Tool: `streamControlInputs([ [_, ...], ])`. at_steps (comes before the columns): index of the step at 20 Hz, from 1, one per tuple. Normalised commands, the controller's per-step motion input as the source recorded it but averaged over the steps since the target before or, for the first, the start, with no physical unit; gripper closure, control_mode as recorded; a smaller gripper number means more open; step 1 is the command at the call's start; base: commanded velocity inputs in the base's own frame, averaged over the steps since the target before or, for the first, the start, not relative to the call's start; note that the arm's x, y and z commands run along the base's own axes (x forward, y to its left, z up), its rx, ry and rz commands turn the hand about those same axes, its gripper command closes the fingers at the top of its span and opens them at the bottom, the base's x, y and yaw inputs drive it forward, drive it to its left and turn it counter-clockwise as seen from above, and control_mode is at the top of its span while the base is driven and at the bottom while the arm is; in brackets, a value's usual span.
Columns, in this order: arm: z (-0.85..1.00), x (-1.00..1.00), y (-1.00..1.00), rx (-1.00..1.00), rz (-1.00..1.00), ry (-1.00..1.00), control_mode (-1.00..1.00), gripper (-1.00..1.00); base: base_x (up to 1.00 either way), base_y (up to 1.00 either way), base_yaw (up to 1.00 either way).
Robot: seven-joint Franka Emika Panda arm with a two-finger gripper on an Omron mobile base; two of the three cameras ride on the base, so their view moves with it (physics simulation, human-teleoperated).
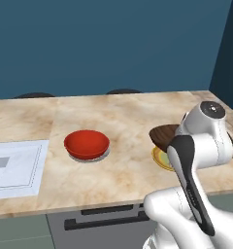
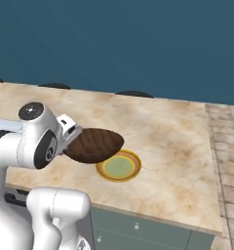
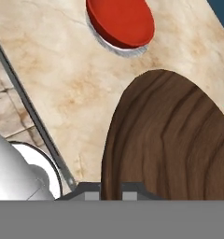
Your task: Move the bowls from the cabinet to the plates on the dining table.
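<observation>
Right base view: dark brown wood-grain bowl (image 2: 94,145) held up in the air by the two-finger gripper (image 2: 72,138), tilted, above and just left of the yellowish round plate w/ green centre (image 2: 119,167); not touching it. Plate sits near front edge of the beige marble-patterned dining table (image 2: 177,136). Fingers pinch the bowl's rim; in hand view both dark tips (image 3: 92,190) sit at the rim w/ bowl (image 3: 174,144) running away from them. Left base view: glossy red round bowl (image 1: 87,144) rests on the greyish flat plate (image 1: 103,155), well apart from brown bowl (image 1: 163,136) and yellow plate (image 1: 161,158). White mat w/ grey rectangle (image 1: 16,168) at table's left.
</observation>
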Motion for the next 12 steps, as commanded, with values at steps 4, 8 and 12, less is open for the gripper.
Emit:
streamControlInputs([
  [4,-0.36,0.27,0.0,0.04,0.0,-0.04,-1.0,1.0,0.0,0.0,0.0],
  [8,-0.56,0.24,0.0,0.01,0.0,-0.04,-1.0,1.0,0.0,0.0,0.0],
  [12,-0.47,0.3,-0.02,0.0,0.0,-0.04,-1.0,1.0,0.0,0.0,0.0],
])
